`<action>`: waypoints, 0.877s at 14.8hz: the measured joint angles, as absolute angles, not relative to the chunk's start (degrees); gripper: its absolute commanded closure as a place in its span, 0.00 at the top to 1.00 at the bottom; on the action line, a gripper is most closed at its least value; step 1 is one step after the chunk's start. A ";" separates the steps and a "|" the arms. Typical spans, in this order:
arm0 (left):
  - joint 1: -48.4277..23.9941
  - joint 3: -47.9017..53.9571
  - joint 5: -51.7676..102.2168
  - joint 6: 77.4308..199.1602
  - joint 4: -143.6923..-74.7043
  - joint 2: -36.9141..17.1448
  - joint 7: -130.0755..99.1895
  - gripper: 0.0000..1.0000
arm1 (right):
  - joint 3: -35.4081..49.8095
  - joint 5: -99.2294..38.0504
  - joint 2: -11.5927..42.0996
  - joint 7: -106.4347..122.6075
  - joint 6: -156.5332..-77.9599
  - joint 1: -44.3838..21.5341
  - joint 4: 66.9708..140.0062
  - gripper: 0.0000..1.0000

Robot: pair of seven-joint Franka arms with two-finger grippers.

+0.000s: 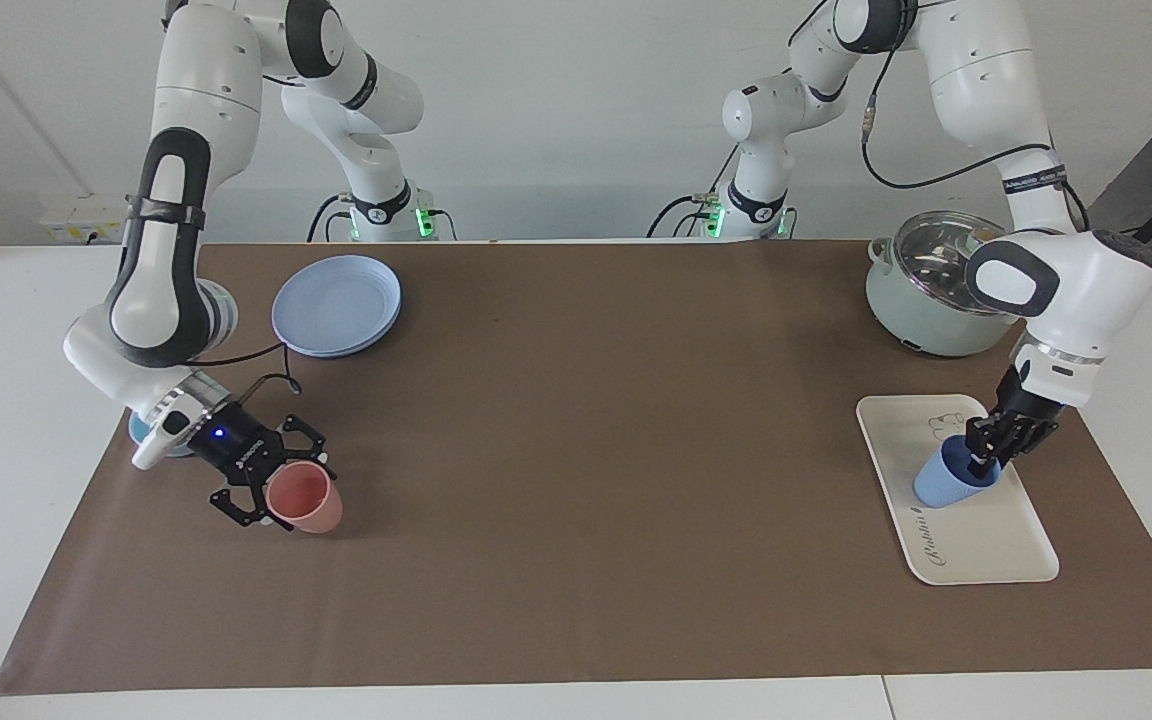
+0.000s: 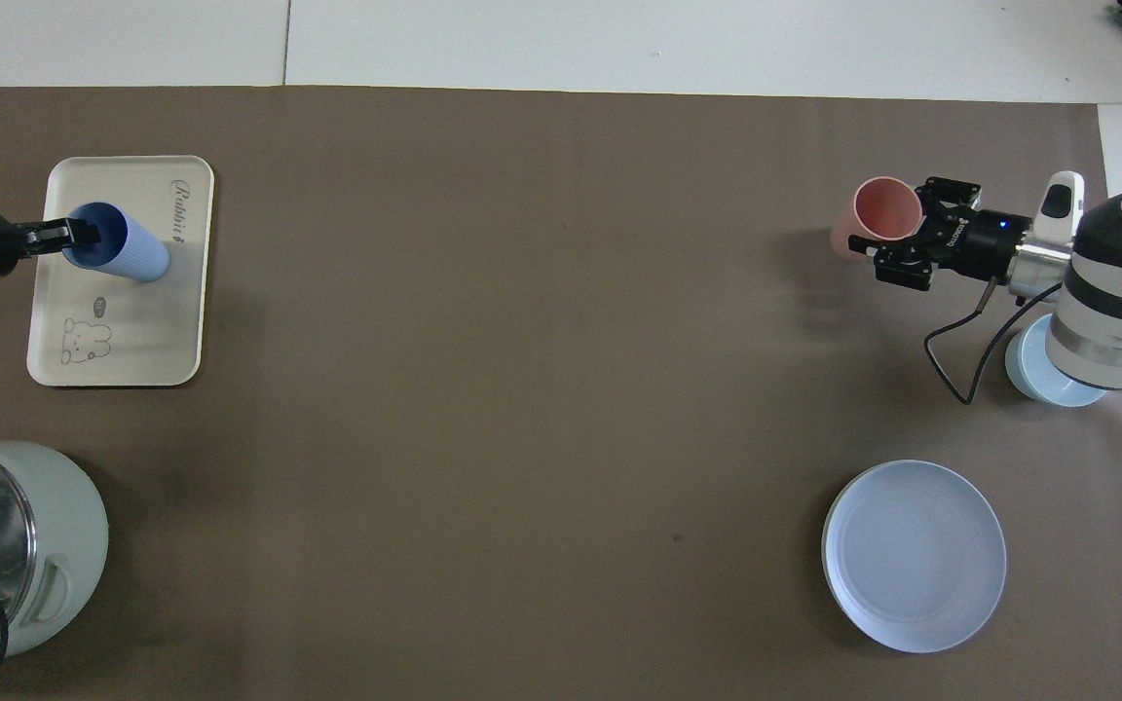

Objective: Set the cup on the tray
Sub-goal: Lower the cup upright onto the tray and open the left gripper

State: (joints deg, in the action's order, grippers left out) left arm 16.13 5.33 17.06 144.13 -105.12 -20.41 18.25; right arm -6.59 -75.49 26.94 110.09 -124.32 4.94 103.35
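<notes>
The periwinkle-blue cup (image 1: pixel 948 482) is upright over the cream tray (image 1: pixel 986 545), at the left arm's end of the table. Its lower end is at the tray's surface; I cannot tell whether it touches. My left gripper (image 1: pixel 988 455) is opening at the cup's rim. In the overhead view the cup (image 2: pixel 128 251) is upright over the tray (image 2: pixel 164 326), with the left gripper (image 2: pixel 69 234) at its mouth. My right gripper (image 1: pixel 281 488) is at the right arm's end, shut around the sides of an upright salmon-pink cup (image 1: pixel 311 503); both show in the overhead view (image 2: pixel 912 234), (image 2: pixel 878 216).
Stacked round blue plates (image 1: pixel 336 305) (image 2: pixel 914 555) lie near the right arm's base. A light-blue bowl (image 2: pixel 1038 375) sits under the right arm's wrist. A pale green pot with a glass lid (image 1: pixel 926 300) (image 2: pixel 16 545) stands nearer to the robots than the tray.
</notes>
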 measured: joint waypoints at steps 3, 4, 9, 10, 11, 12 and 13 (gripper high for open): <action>16.13 5.32 17.03 135.94 -99.47 -20.42 18.25 1.00 | -6.49 -75.88 27.49 112.19 -123.74 5.22 103.35 0.00; 16.13 5.30 16.56 131.94 -96.94 -20.40 18.14 1.00 | -6.41 -75.89 27.58 112.98 -123.74 5.21 103.36 0.00; 11.38 5.84 3.30 108.47 -82.49 -20.12 8.11 1.00 | -6.30 -75.90 27.75 114.95 -123.74 5.12 103.64 0.00; 8.77 5.86 2.31 105.29 -80.49 -20.06 4.24 1.00 | -6.30 -75.90 27.82 115.24 -123.74 5.12 103.85 0.00; 6.35 5.87 1.68 102.54 -79.10 -20.03 1.06 1.00 | -6.30 -75.90 27.88 115.49 -123.74 5.12 104.08 0.00; 4.19 5.85 1.18 99.71 -78.02 -20.03 -1.19 1.00 | -6.30 -76.01 27.95 116.19 -123.74 5.14 104.35 0.10; 2.32 5.83 0.49 96.70 -76.91 -20.00 -2.70 1.00 | -6.31 -76.50 28.03 117.14 -123.74 5.15 104.56 0.37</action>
